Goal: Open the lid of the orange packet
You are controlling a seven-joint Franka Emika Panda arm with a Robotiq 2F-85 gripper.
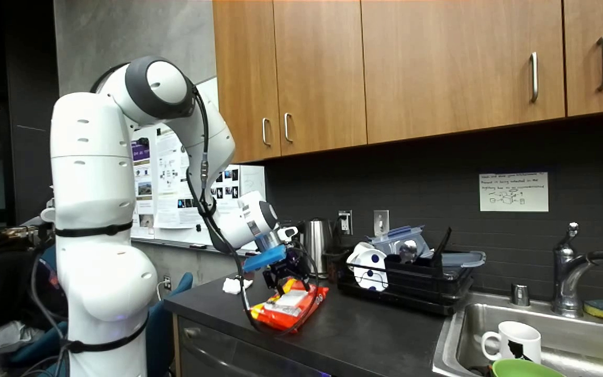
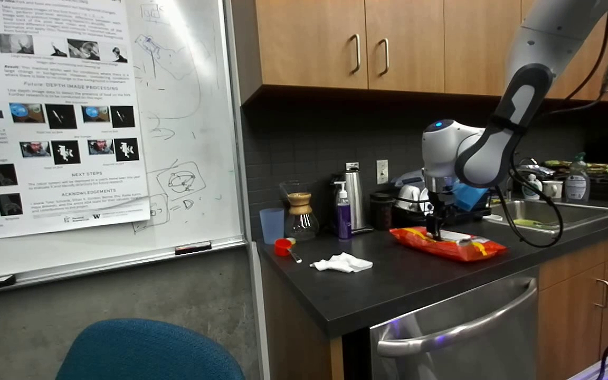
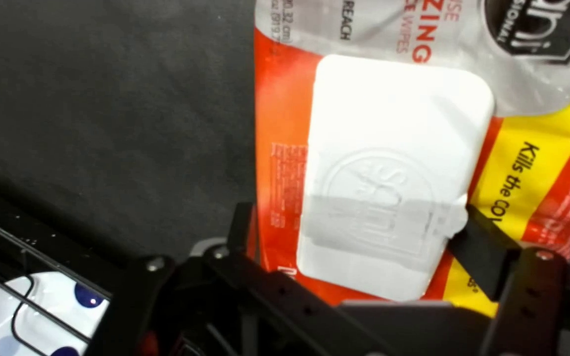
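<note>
The orange packet [image 1: 300, 318] lies flat on the dark counter; it also shows in an exterior view [image 2: 473, 252] and the wrist view [image 3: 285, 99]. Its lid [image 3: 394, 123] is a white rectangular plastic flap, lying shut, with a small tab on its right edge in the wrist view. My gripper [image 3: 356, 225] is open, its fingers astride the lid's lower part. The right fingertip is right at the tab; I cannot tell if it presses on it. The left fingertip is beside the packet's left edge. The gripper also shows low over the packet in both exterior views [image 1: 292, 288] [image 2: 434, 236].
A black dish rack [image 1: 401, 285] with dishes stands beside the packet; a dotted plate [image 3: 57, 301] shows in the wrist view. A steel kettle [image 2: 355, 203], a purple bottle [image 2: 344, 219], a crumpled white cloth [image 2: 342, 263] and a sink [image 1: 456, 340] are around. The arm's cable hangs near the packet.
</note>
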